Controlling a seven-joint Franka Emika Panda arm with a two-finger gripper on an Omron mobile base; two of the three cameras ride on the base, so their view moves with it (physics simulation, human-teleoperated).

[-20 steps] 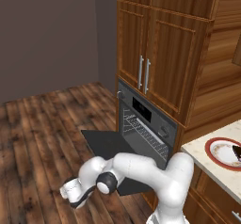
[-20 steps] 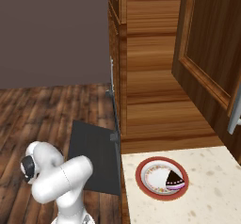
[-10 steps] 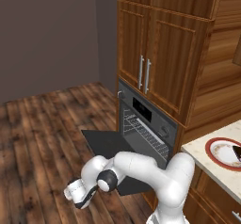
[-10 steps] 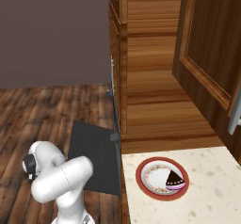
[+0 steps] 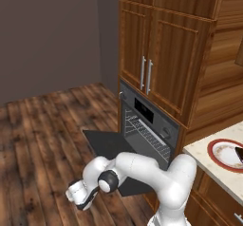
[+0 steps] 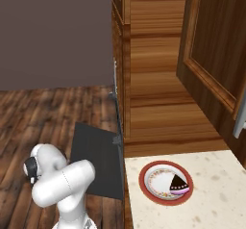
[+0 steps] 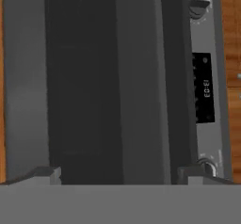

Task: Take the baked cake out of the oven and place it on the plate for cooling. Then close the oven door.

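The baked cake point(image 6: 178, 184) is a small dark wedge lying on the red-rimmed plate point(image 6: 149, 171), which stands on the counter; the same cake point(image 5: 239, 154) and plate point(image 5: 214, 156) show at the right edge of the left base view. The oven point(image 5: 151, 123) is open, and its oven door point(image 5: 107, 143) hangs flat and level over the floor. My gripper point(image 5: 88, 200) hovers low, just off the door's front left corner, open and empty. In the rolled hand view my gripper point(image 7: 120, 173) faces the oven door point(image 7: 94, 86), with the oven's display strip point(image 7: 203, 86) behind it.
Tall wooden cabinets point(image 5: 161, 54) rise above the oven. A cabinet door point(image 6: 211, 64) hangs open over the speckled counter point(image 6: 216, 204). Plank floor point(image 5: 42, 135) spreads to the left of the oven door.
The hand has crept slightly lower and closer to the door's front edge. The jaws have stayed open. Cake, plate and door have not moved.
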